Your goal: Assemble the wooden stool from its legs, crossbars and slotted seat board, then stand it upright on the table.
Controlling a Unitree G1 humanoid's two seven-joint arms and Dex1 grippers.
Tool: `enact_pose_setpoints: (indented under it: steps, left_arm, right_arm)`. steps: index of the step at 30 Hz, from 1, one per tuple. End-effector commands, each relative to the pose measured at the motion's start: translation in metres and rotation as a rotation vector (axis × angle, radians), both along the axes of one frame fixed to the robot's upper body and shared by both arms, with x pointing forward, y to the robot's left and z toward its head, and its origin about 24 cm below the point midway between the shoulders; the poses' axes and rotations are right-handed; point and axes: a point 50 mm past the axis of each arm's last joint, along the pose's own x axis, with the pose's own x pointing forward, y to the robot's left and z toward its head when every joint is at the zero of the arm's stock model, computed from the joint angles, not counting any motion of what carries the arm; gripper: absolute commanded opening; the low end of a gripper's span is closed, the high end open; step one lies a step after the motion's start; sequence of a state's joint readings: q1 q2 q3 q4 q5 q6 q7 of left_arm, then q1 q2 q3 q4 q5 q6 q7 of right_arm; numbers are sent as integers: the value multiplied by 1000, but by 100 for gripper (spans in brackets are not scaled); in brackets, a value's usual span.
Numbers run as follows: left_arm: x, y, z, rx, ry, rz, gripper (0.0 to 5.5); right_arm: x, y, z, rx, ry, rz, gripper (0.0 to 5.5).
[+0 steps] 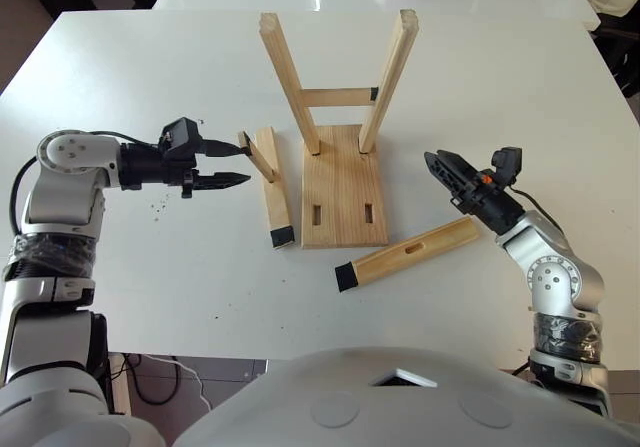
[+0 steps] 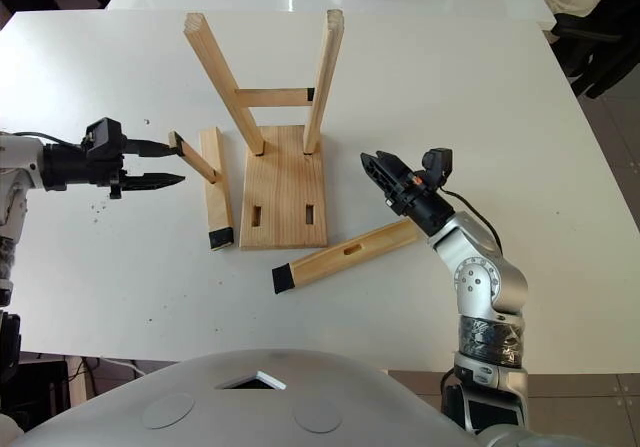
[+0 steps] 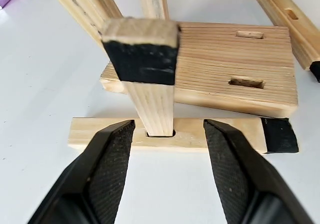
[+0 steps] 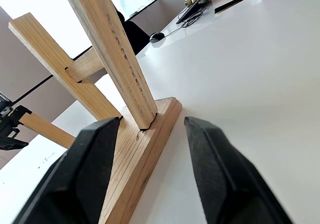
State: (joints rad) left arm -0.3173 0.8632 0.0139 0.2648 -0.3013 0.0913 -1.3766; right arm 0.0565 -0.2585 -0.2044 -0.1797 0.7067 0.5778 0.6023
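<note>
The slotted seat board (image 1: 343, 189) is laid flat at the middle of the white desk (image 1: 150, 77). Two legs (image 1: 290, 82) are stood in its far slots and lean apart at the top. They are joined by a crossbar (image 1: 338, 96). The two near slots (image 1: 342, 212) are left open.

At 9 o'clock of the board, just beside it, a third leg (image 1: 273, 192) is laid flat. A second crossbar (image 1: 258, 155) is stuck in it, tilted toward 10 o'clock. At 5 o'clock of the board a fourth leg (image 1: 410, 252) is laid slantwise, black end nearest.

The left claw (image 1: 243, 163) is held wide at the free end of the second crossbar, its fingers (image 3: 112, 154) to either side and not touching. The right claw (image 1: 437, 159) is spread wide at 3 o'clock of the board, apart from it, with nothing held.
</note>
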Motion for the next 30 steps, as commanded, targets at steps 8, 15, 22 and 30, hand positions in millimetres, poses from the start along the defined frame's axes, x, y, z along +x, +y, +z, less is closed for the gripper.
enact_pose_setpoints:
  steps: [8,15,22,30]
  left_arm:
    - [-27,14,20,-277,-238,692,256]
    - [-25,-25,41,-639,-403,1134,256]
    - [-11,-87,29,-877,-266,1280,256]
    - [-14,-96,41,-877,-320,1217,256]
  right_arm:
    - [-6,-22,3,-29,-7,-86,242]
    - [-3,-35,8,-64,12,-98,242]
    - [19,-24,13,-86,-1,-24,242]
    - [19,-23,10,-84,-1,-23,242]
